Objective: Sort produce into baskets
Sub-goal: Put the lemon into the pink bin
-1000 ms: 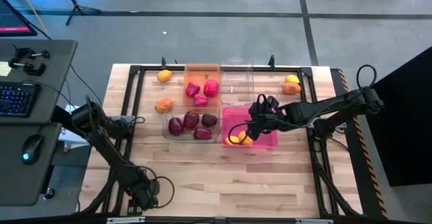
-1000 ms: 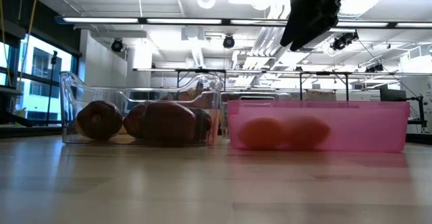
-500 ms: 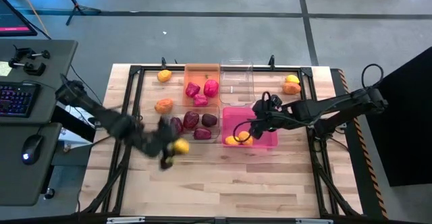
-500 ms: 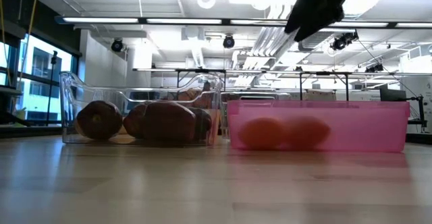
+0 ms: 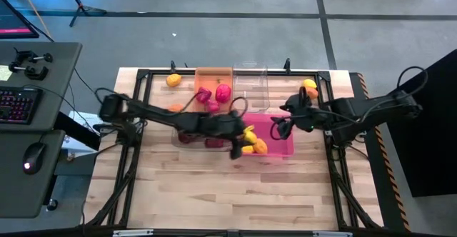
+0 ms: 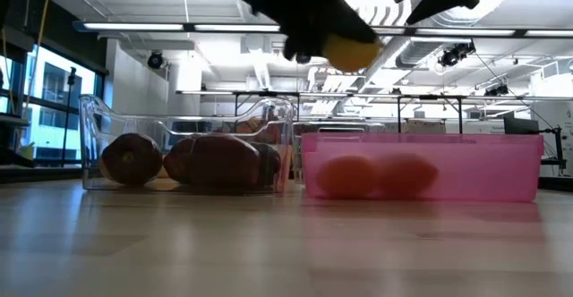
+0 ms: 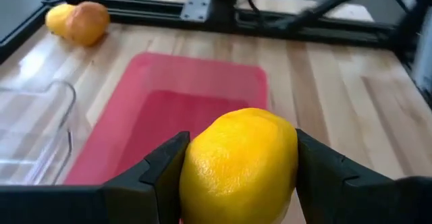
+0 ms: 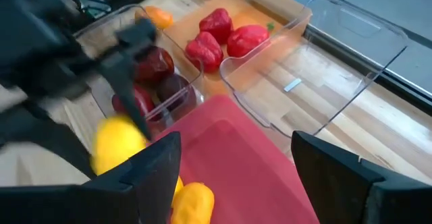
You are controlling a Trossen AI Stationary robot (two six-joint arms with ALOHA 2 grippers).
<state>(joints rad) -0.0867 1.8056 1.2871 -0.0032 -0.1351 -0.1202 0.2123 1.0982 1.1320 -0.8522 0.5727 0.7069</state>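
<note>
High view: left gripper, formerly at the table's near-left edge, now extended over the pink basket's left rim, closed on a yellow lemon. Right gripper, jaws parted and empty, still above the pink basket's far-right corner. Two yellow-orange pieces unmoved inside that basket.

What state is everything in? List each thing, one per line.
left gripper: shut on lemon, above pink bin
right gripper: open, empty
lemon: held, airborne
pink bin: two pieces inside
orange bin: three red pieces inside
front clear bin: maroon pieces inside
rear clear bin: no produce
</note>
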